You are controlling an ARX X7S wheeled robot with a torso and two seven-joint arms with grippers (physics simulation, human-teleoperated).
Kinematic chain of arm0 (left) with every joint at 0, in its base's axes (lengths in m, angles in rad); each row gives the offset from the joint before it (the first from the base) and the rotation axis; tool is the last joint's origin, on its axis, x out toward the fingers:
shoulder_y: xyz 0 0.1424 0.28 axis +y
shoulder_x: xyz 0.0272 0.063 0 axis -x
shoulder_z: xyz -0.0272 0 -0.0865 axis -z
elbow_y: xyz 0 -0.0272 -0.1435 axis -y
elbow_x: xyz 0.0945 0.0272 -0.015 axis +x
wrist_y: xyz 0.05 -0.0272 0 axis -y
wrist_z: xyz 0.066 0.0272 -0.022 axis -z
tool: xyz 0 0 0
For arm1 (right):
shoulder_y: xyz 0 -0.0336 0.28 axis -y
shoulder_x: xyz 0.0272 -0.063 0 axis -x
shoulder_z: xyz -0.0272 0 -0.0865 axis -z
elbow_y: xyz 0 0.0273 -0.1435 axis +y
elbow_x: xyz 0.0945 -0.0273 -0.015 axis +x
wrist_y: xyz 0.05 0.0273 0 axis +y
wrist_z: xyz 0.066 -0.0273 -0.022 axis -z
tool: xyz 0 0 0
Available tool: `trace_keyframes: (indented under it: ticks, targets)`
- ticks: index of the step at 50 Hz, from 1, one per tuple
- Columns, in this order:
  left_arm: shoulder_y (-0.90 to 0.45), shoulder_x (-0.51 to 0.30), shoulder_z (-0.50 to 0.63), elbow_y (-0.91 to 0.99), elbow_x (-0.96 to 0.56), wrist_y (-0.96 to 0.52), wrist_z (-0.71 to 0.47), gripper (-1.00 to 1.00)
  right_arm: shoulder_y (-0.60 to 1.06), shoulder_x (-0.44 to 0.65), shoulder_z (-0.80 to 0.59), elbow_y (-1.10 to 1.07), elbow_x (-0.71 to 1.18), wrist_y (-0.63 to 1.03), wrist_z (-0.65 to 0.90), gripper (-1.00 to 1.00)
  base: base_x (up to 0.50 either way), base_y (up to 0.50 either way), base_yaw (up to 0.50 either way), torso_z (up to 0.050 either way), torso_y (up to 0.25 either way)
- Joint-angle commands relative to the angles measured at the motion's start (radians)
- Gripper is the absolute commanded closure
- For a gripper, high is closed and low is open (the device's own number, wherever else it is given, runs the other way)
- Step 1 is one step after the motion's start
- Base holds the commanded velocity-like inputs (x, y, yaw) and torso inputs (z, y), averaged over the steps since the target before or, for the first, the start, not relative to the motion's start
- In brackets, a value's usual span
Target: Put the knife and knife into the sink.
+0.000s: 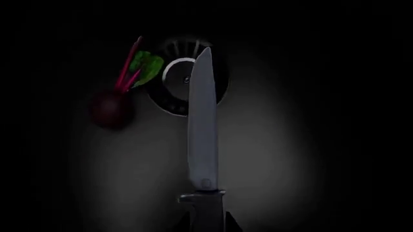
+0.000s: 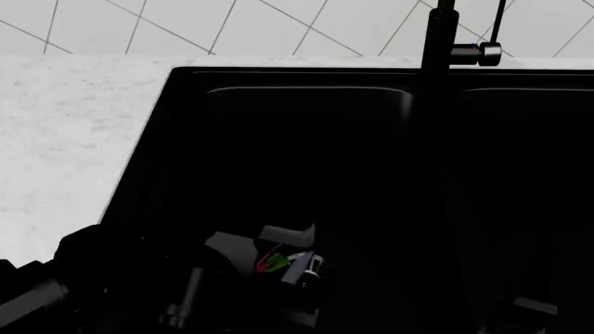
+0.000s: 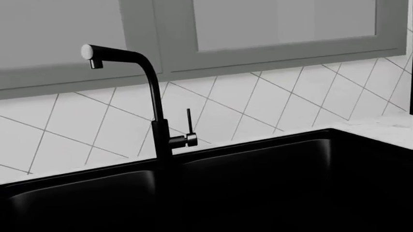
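Note:
In the left wrist view a knife with a long grey blade and a dark handle points out from my left gripper. That gripper is shut on the handle, and its dark fingers show on either side of it. The blade hangs over the black sink, with its tip above the round silver drain strainer. The head view has my left arm low inside the left basin of the sink. The other knife is out of view. The dark hides my right gripper.
A dark red beet with pink stalks and a green leaf lies on the basin floor beside the strainer. A tall black faucet stands behind the divider between the basins. A pale stone counter lies to the left, with a tiled wall behind.

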Motion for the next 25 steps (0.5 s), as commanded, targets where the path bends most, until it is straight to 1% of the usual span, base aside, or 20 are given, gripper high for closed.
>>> trace_keyframes:
  ticks: [1,14,19,22,23,25]
  targets:
    - [-0.006,0.023,0.031,-0.041,-0.014,0.018,0.034,-1.0,-0.008,-0.015,0.022,0.0,-0.024,-0.003,-0.017,-1.0,0.0,0.0,0.0,0.0,0.0]
    - [-0.041,0.023,0.027,-0.039,-0.017,0.068,0.059,-1.0,-0.003,-0.019,0.023,0.001,-0.023,0.005,-0.019,-1.0,0.0,0.0,0.0,0.0,0.0]
    - [-0.094,0.023,0.026,-0.009,0.005,0.101,0.076,-1.0,-0.006,-0.021,0.024,0.005,-0.026,0.002,-0.023,-1.0,0.0,0.0,0.0,0.0,0.0]
    - [-0.142,0.022,0.003,-0.006,-0.023,0.133,0.077,-1.0,-0.006,-0.025,0.022,0.01,-0.027,0.001,-0.027,-1.0,0.0,0.0,0.0,0.0,0.0]
    - [-0.162,0.019,0.002,0.011,-0.014,0.135,0.091,-1.0,-0.008,-0.025,0.023,0.009,-0.027,0.0,-0.026,-1.0,0.0,0.0,0.0,0.0,0.0]
    - [-0.187,-0.064,-0.042,0.183,-0.027,0.178,0.012,-1.0,-0.011,-0.024,0.025,0.008,-0.028,-0.001,-0.025,-1.0,0.0,0.0,0.0,0.0,0.0]
